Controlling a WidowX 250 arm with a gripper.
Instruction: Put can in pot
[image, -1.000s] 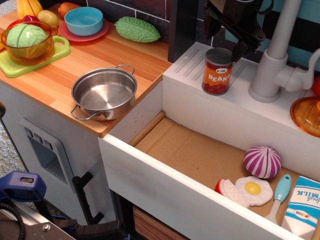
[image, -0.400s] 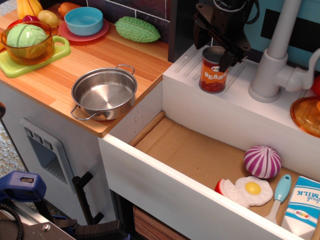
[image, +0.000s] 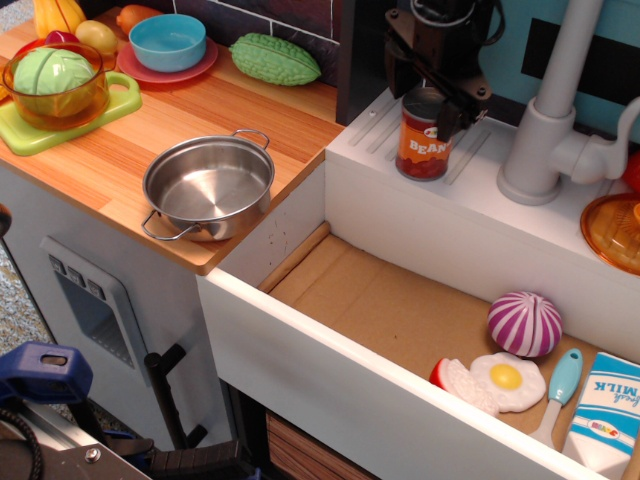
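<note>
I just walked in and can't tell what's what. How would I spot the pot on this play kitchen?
Start at the wooden countertop on the left. Near its front right corner, beside the open white drawer, sits the pot. It is the only shiny bare-metal dish, empty, with two thin wire loop handles, unlike the blue bowl and the clear orange bowl further back.

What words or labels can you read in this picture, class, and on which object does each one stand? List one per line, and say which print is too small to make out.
"BEAN", the last letter hidden by the gripper: white letters on the orange-red label of the can.
"MILK": blue letters on the milk carton, running sideways.
A smaller line beside "MILK" and a coloured logo lower on the carton: too small to read.
A small logo above the can's word: too blurred to read.
</note>
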